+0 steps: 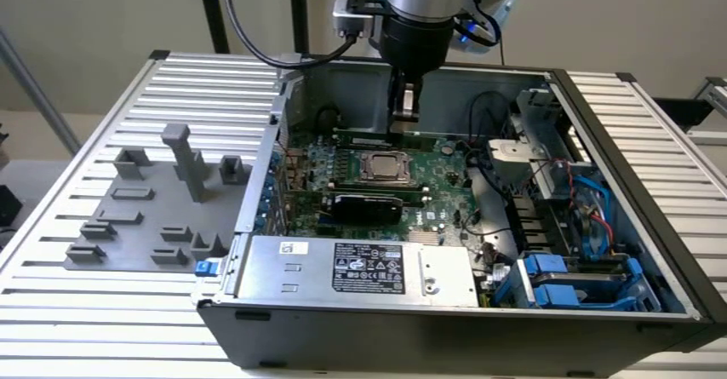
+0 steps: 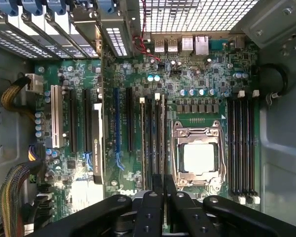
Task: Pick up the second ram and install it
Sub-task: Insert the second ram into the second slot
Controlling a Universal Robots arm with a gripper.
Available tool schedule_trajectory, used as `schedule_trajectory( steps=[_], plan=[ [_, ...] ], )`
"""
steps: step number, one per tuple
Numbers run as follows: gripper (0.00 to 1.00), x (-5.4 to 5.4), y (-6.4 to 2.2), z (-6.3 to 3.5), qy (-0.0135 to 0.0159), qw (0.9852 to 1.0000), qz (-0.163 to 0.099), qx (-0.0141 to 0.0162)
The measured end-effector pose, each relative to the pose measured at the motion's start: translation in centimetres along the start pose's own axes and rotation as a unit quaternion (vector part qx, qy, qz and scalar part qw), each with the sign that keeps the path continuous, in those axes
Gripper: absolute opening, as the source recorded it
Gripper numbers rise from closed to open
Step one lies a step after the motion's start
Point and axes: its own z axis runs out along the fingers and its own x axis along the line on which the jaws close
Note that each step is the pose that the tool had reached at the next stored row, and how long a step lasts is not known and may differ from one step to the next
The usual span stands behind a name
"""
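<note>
Second ram: possibly pinched, I cannot tell. My tool (image 1: 403, 115), fingers (image 2: 157, 188) nearly together, is hovering upper-centre over the motherboard (image 1: 445, 159), aligning with its slots (image 2: 244, 143).

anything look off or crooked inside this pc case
Nothing stands out. The green motherboard lies flat in the open grey metal computer case, and the black gripper hangs upright above its long dark slots.

Ribbed tabletop (image 1: 170, 328) of pale metal slats, spanning the scene. Lying flat on it toward the exterior view's left: a grey holder plate (image 1: 119, 255) studded with upright blocks (image 1: 187, 162), the tallest toward the far edge. Just beside it, toward the exterior view's right: an open dark computer case (image 1: 455, 341) resting on its side.
</note>
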Motion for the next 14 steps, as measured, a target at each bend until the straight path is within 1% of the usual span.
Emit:
schedule_trajectory(
  steps=[5,11,14],
  plan=[
    [0.0,0.0,-0.01,0.1,0.0002,1.0,0.0,0.0001],
    [0.0,-0.6,-0.02,1.17,0.0007,1.0,-0.005,0.0016],
    [0.0,-0.8,0.04,1.68,0.0018,1.0,-0.008,0.003]
  ],
)
